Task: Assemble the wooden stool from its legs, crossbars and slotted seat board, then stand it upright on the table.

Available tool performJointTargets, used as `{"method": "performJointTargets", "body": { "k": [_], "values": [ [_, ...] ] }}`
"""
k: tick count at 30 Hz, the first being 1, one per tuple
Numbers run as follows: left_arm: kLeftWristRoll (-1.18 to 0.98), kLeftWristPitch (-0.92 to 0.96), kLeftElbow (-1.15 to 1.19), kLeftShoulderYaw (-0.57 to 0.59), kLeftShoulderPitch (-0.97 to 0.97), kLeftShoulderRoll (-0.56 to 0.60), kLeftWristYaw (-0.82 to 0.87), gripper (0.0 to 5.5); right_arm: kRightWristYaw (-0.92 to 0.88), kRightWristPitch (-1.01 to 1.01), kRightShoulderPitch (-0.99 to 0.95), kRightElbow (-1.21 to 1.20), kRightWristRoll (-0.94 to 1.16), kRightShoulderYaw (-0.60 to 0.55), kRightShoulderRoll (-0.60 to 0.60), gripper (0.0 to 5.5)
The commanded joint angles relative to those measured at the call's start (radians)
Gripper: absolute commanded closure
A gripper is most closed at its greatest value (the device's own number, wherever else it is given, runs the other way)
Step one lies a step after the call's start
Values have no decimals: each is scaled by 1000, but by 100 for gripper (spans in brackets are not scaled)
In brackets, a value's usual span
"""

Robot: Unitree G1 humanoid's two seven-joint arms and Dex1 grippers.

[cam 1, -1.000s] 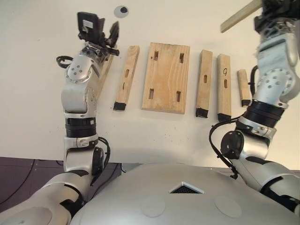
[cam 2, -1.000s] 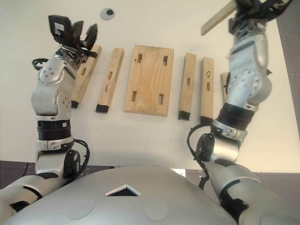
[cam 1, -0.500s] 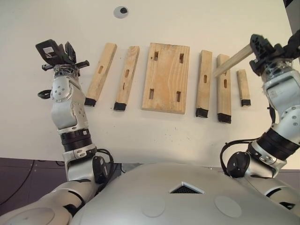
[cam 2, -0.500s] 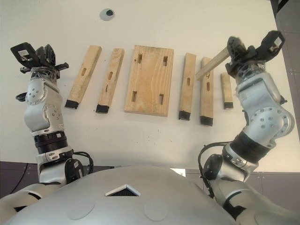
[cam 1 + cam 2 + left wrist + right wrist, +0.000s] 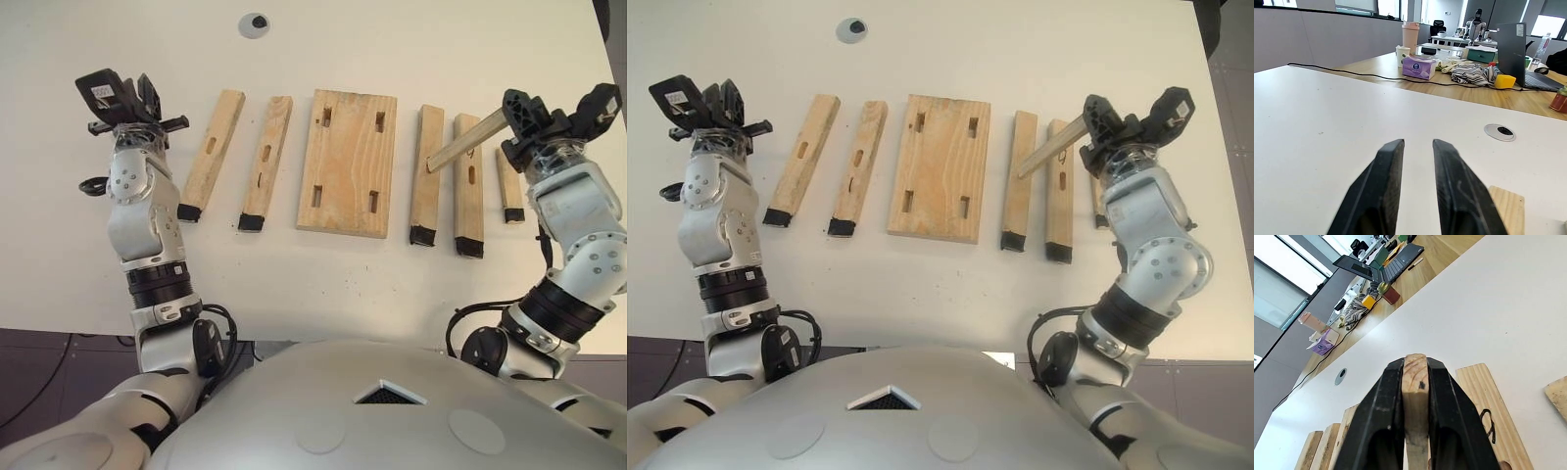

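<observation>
The slotted seat board is laid flat on the table. To its right, a crossbar is clamped between the fingers of the right gripper and held tilted over the right legs (a shorter crossbar is laid flat farther right). To the board's left the left legs are laid. Farther left, the left gripper is held with fingers slightly apart and nothing between them.

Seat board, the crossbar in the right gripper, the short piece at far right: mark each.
seat board (image 5: 347,162): left eye view, bare centre between its slots.
crossbar (image 5: 462,145): left eye view, middle of its free length.
short piece (image 5: 510,194): left eye view, its near half.
</observation>
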Motion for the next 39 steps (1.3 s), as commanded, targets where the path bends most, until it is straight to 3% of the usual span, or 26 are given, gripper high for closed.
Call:
{"method": "performJointTargets", "body": {
  "k": [1, 10, 25, 39],
  "values": [
    [17, 2, 38, -29, -46, 23, -24, 447, 5, -72, 69, 36, -46, 3, 40, 510],
    [34, -15, 90, -65, -100, 33, -60, 447, 90, -259, 101, 49, -205, 108, 19, 510],
    [34, -4, 95, -84, -110, 45, -82, 447, 294, -580, 211, 17, -639, 471, -32, 510],
    [34, 5, 105, -94, -128, 54, -89, 447, 333, -710, 273, 93, -778, 478, -17, 510]
  ]
}}
